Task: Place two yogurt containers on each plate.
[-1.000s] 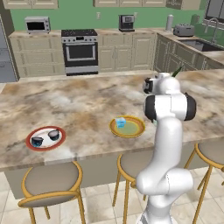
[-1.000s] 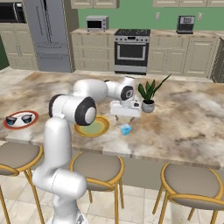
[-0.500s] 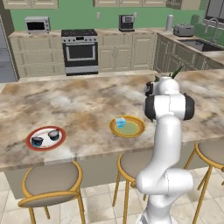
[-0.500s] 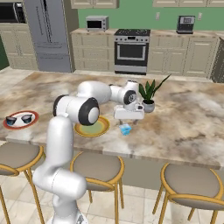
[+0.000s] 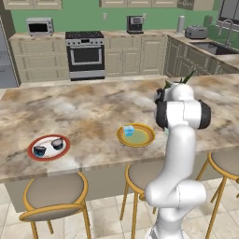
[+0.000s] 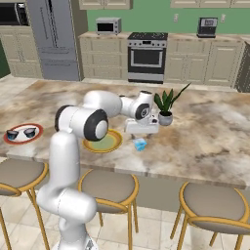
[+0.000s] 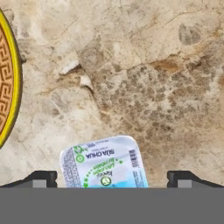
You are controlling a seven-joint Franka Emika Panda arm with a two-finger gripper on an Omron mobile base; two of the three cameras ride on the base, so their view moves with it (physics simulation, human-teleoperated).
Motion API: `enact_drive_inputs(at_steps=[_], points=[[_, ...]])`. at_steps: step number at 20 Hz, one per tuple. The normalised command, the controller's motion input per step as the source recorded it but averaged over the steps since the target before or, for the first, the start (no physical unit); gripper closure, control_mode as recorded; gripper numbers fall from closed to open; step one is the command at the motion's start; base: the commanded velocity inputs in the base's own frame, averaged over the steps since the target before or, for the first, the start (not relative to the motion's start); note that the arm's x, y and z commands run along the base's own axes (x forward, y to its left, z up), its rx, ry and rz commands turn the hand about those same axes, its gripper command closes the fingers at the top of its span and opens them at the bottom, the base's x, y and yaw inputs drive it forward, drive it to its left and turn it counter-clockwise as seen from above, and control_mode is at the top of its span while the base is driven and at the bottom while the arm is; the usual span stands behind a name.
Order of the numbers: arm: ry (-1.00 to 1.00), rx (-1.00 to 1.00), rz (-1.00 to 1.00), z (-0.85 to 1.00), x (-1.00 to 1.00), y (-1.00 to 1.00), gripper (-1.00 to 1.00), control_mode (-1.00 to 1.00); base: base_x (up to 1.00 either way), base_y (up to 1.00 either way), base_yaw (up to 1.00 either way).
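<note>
Marble counter (image 6: pixel 210 132): gripper (image 7: pixel 112 178), jaws apart, has apparently dropped nearer the blue yogurt cup (image 7: pixel 104 162).

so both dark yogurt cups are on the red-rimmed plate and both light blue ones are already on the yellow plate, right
Not quite. The dark yogurt cups do sit on the red-rimmed plate, but only one light blue cup is on the yellow plate. The other light blue cup stands on the counter beside that plate, under the open claw, as the right base view shows.
</note>
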Motion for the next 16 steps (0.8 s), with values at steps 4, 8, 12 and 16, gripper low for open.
enact_drive_inputs(at_steps=[4,8,12,16], points=[[-0.07,0.0,0.0,0.0,-0.19,0.08,-1.0,-1.0,0.0,0.0,0.0],[-0.01,0.0,0.0,-0.07,0.0,0.0,-1.0,-1.0,0.0,0.0,0.0],[0.0,0.0,0.0,-0.1,0.0,0.0,-1.0,-1.0,0.0,0.0,0.0],[0.0,0.0,0.0,-0.04,0.04,0.0,-1.0,-1.0,0.0,0.0,0.0]])
